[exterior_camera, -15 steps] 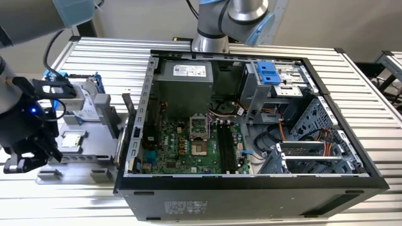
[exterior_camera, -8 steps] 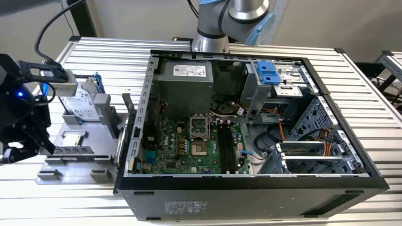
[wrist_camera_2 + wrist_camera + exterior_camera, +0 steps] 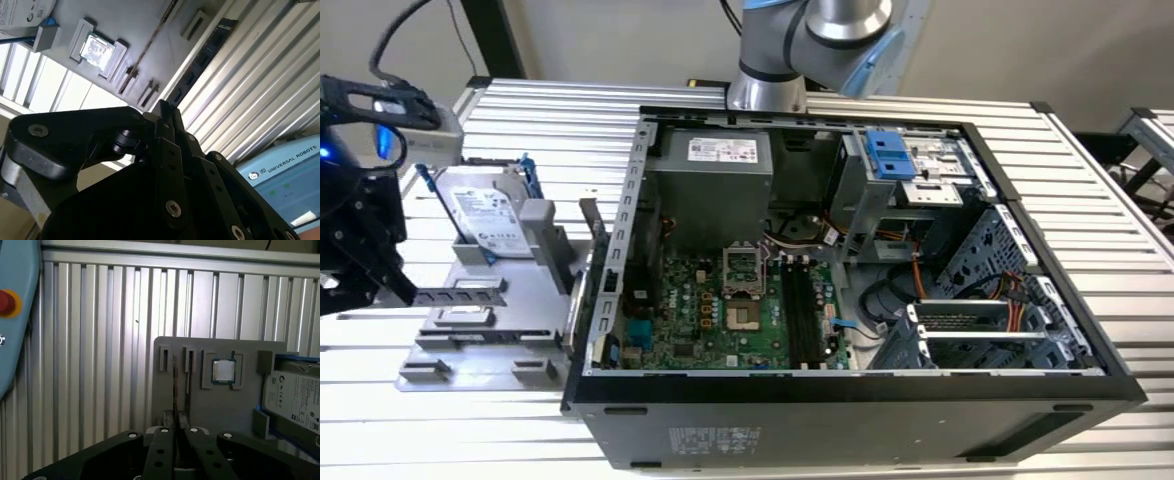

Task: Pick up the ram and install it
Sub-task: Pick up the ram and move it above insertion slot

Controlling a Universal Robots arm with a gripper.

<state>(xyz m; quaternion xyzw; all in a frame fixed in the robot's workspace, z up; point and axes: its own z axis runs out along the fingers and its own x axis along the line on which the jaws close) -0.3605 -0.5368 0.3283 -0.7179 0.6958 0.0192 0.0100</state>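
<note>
In the second wrist view, the black hand [image 3: 162, 107], closed, holds the long, thin, dark circuit-board ram stick [image 3: 200, 65] above the grey plastic holder tray's [image 3: 145, 25] edge; the ram is probably light, stiff and fragile, best pinched across its flat faces.

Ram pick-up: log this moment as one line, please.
ram: held above gray fixture, not installed | tool: at its end, gripping it | computer case: open
</note>
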